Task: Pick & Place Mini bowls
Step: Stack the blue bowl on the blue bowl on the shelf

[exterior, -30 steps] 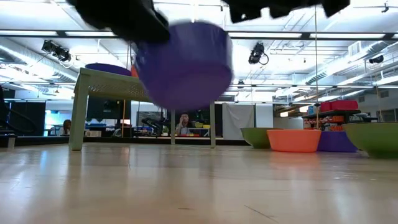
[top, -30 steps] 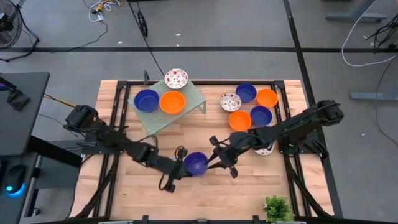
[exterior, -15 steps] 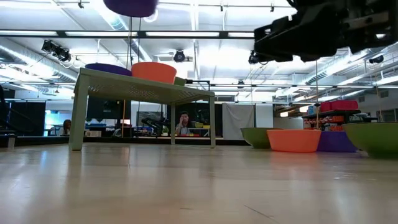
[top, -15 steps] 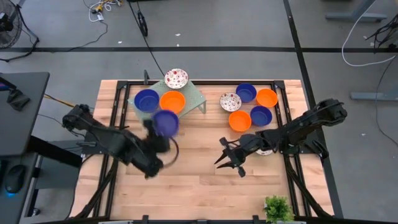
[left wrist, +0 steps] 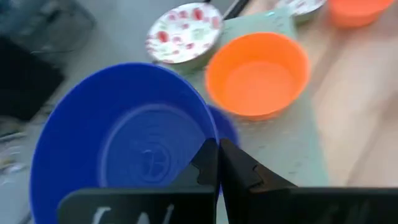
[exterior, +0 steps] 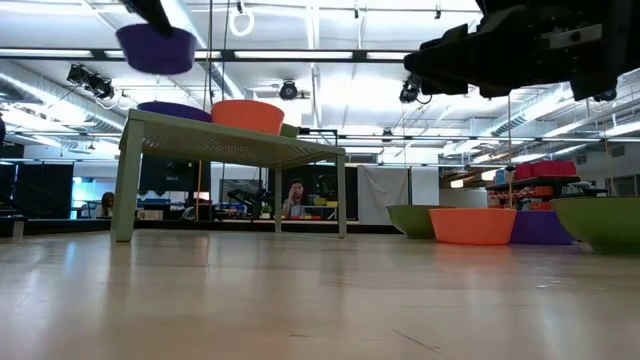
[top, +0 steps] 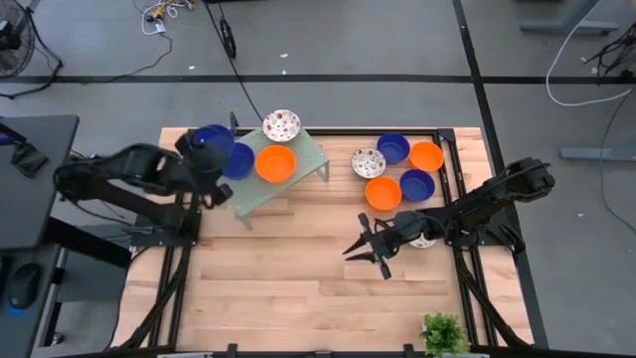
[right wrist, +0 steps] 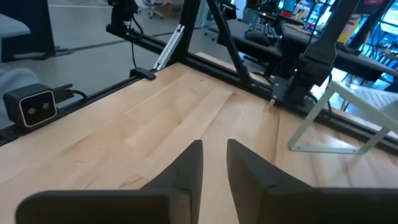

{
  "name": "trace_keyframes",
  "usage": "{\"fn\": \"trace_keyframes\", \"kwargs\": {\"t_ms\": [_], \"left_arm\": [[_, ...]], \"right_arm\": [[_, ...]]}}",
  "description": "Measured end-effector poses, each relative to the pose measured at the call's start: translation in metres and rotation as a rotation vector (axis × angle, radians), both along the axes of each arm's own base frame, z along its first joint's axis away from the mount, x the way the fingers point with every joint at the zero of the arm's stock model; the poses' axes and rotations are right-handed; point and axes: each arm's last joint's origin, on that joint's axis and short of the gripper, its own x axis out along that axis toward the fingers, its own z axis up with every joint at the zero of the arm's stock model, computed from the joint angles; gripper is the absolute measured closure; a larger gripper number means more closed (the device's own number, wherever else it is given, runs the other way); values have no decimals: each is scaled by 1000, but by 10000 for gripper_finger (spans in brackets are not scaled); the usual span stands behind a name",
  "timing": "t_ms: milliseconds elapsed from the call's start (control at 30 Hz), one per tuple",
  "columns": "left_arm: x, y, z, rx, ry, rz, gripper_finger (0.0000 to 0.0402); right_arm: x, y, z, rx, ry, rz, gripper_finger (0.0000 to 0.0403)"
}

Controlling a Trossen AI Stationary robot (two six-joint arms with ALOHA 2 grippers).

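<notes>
My left gripper is shut on a blue mini bowl, held in the air over the far left end of the pale green rack. In the low view this bowl hangs above the rack's top. On the rack sit another blue bowl and an orange bowl. A speckled bowl is at the rack's far edge. My right gripper is open and empty above the middle of the table. Several more bowls stand on the table at the far right. My left gripper pinches the blue bowl's rim between its two fingers, one finger inside the bowl and one outside. The bowl is lifted clear above the rack, its opening up and a little tilted.
The rack stands on legs on the table's far left. A speckled bowl lies partly under my right arm. A small green plant stands at the near right edge. Bare wood lies across the table's near half.
My left gripper has carried the blue bowl from the near middle of the table up and toward the far left, to a place over the rack's left end. My right gripper has drawn back a little toward the table's right edge.
</notes>
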Motion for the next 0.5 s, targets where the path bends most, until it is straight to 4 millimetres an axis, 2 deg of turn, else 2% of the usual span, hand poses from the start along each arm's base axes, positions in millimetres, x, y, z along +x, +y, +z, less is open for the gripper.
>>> {"fn": "trace_keyframes", "kwargs": {"t_ms": [167,333,500], "left_arm": [[-6,9,-24,-21,-100,-33,393],[4,20,-47,-32,-61,-46,396],[14,33,-56,-85,-38,-41,387]], "right_arm": [[2,-4,3,8,-31,-16,328],[3,-8,3,8,-34,-32,328],[3,-9,3,19,-30,-38,328]]}}
